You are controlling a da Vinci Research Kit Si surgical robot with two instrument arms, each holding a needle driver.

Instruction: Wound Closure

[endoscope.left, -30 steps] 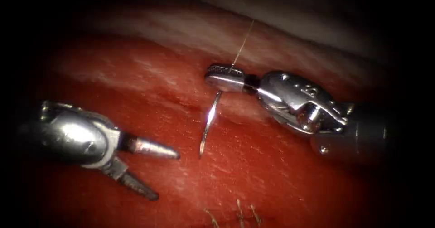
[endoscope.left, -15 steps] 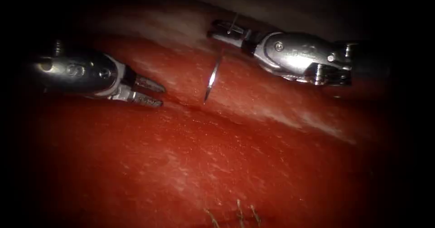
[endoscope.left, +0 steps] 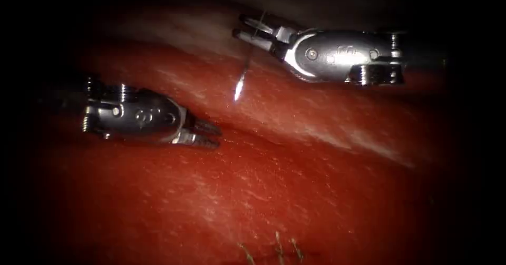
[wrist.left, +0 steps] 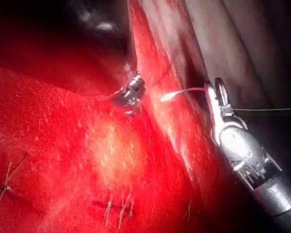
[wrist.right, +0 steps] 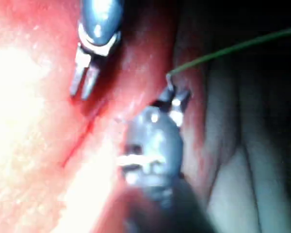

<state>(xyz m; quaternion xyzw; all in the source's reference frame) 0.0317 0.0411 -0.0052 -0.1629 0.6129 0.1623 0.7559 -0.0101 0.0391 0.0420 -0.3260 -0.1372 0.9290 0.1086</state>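
1 curved steel needle (endoscope.left: 241, 81), clear of red tissue (endoscope.left: 295, 191): lying between right tool's parted jaws near thread end, tip hanging free. Left tool (endoscope.left: 206, 135): jaws nearly together, empty, at the cut (endoscope.left: 232, 124).

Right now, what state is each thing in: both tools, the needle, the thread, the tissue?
right tool: jaws parted around the needle near its thread end.
left tool: jaws slightly apart, holding nothing, low by the cut.
needle: hanging point down, clear of the tissue.
thread: trailing from the needle's blunt end, away over the tissue.
tissue: wet with red fluid, the cut unclosed beside the left tool.
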